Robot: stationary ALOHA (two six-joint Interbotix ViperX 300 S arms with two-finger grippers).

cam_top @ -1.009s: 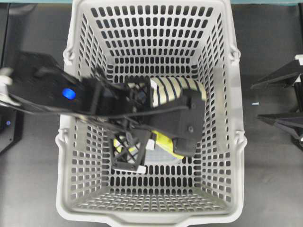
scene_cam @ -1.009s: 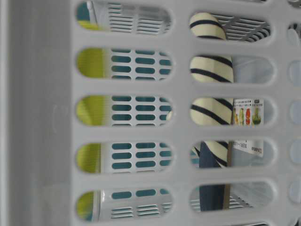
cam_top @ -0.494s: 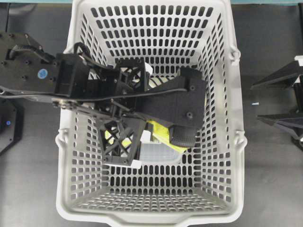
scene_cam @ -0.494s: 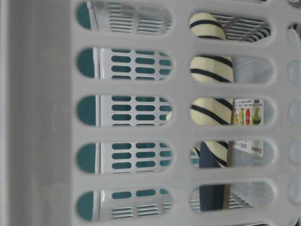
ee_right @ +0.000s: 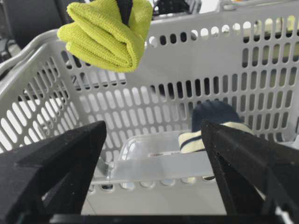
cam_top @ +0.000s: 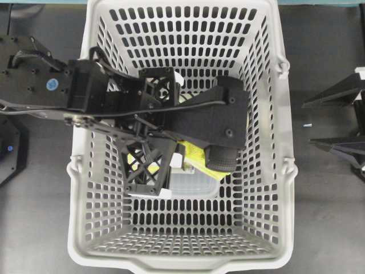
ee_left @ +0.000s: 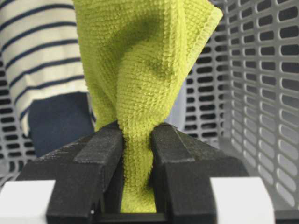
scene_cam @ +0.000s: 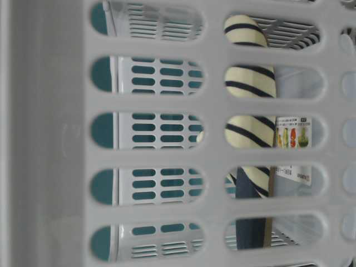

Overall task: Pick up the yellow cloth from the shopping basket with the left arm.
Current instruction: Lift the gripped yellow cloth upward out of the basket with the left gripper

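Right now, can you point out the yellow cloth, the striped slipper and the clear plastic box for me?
yellow cloth [ee_left: 140,93], left wrist view, on the bunched fabric above the closed fingers.
striped slipper [scene_cam: 249,82], table-level view, on its cream and navy stripes behind the basket wall.
clear plastic box [ee_right: 156,165], right wrist view, on its near rim.

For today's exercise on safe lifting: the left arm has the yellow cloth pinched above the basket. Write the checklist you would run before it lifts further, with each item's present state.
1. Left gripper shut on the yellow cloth: ok, fabric is pinched between both fingers.
2. Cloth clear of the shopping basket floor: ok, it hangs up near the rim in the right wrist view.
3. Cloth free of the striped slipper and clear box: ok, both lie well below it.
4. Right gripper out of the way: ok, open and outside the basket wall.
5. Grip depth enough to hold: cannot tell.
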